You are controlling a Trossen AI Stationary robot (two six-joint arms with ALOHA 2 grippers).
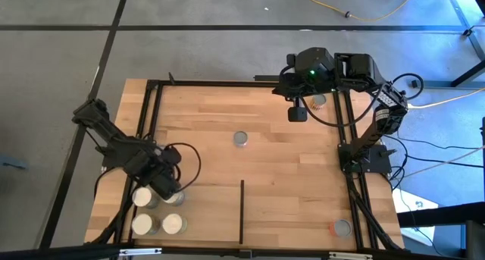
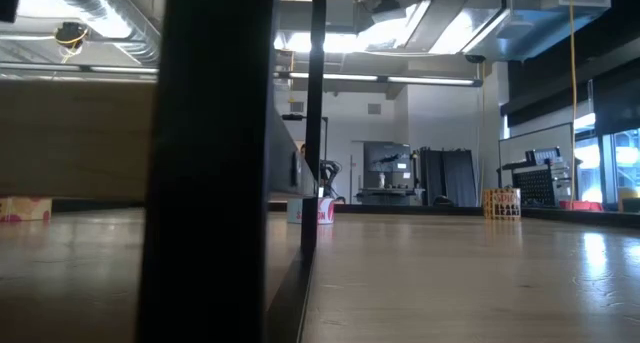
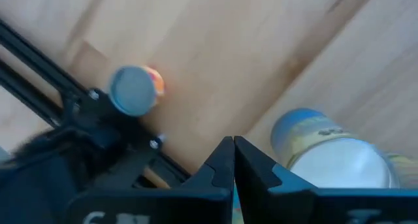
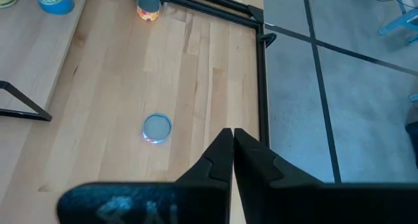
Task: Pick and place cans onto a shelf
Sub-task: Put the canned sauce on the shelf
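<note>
High view: left gripper (image 1: pixel 168 186) hovering over the cans (image 1: pixel 158 211) clustered on the shelf (image 1: pixel 204 214) at near left, black divider (image 1: pixel 242 211) alongside. Lone can (image 1: pixel 240 139) sitting mid-table, another (image 1: pixel 342 228) near right, one (image 1: pixel 317 101) far right under the right gripper (image 1: pixel 297 112).

Low view: showing a dark post (image 2: pixel 210 163), table and room beyond; some cans discernible.

Left wrist view: fingers (image 3: pixel 219 168) pressed together, pinching nothing; yellow-labelled can (image 3: pixel 333 152) just beside them.

Right wrist view: fingers (image 4: pixel 222 159) likewise together, empty, above bare wood.

Judging next: lifting clear straight up, avoiding nudging neighbouring cans, spreading fingers before approaching the mid-table can.
</note>
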